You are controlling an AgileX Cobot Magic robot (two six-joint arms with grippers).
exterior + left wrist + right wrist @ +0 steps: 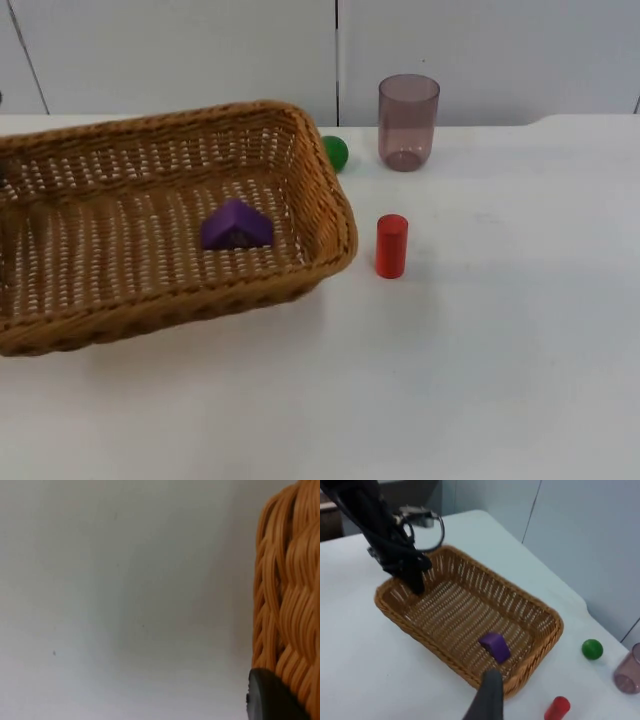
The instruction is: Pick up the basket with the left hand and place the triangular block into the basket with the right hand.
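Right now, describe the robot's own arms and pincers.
The left arm is black, slim and jointed, ending in a black left pincer at the woven basket's rim. Its fingertip is black and rounded. The right pincer's fingertip is dark grey, narrow and tapered.

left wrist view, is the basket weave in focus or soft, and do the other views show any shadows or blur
Left wrist view: the wicker basket wall sits very close and looks soft, and the dark fingertip is blurred. Top view: sharper, with a soft shadow on the white table under the basket's near edge. Right wrist view: a blurred dark finger rises in front of the purple triangular block.
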